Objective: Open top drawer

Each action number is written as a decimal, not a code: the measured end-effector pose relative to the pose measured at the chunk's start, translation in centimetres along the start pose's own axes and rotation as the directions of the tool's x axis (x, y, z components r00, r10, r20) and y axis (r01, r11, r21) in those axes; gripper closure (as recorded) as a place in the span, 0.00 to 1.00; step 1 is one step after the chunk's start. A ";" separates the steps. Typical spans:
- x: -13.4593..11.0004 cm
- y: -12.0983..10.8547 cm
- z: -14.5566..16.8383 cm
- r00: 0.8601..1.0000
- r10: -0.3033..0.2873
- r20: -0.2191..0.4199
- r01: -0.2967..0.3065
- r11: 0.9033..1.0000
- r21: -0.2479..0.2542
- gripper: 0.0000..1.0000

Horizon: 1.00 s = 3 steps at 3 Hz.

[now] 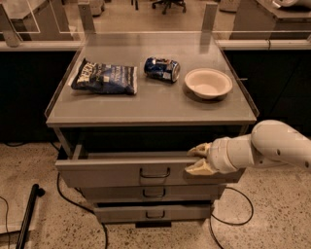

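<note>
Tool [190,161] — clamped on top drawer [107,171] front.

A speckled beige terrazzo floor [272,219] lay under warm, dim light, with a thin black pole [29,214] lying on it at the near left. Far behind stood clear glass partition panels [146,17] and a wheeled office chair [170,5]. The cream gripper [197,160] sat near right.
</note>
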<state>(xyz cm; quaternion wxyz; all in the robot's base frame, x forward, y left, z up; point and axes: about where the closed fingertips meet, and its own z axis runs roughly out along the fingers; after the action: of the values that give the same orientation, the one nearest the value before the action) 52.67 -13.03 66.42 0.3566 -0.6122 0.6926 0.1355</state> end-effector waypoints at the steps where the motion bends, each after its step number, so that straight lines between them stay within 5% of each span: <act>1: 0.3 1.3 -0.6 1.000 0.012 0.000 -0.012 1.000 0.003 1.00; 3: 0.2 1.3 -0.7 1.000 0.012 0.000 -0.012 1.000 0.003 0.58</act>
<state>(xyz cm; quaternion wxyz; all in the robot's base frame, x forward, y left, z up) 51.22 -13.38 66.49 0.3569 -0.6075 0.6963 0.1366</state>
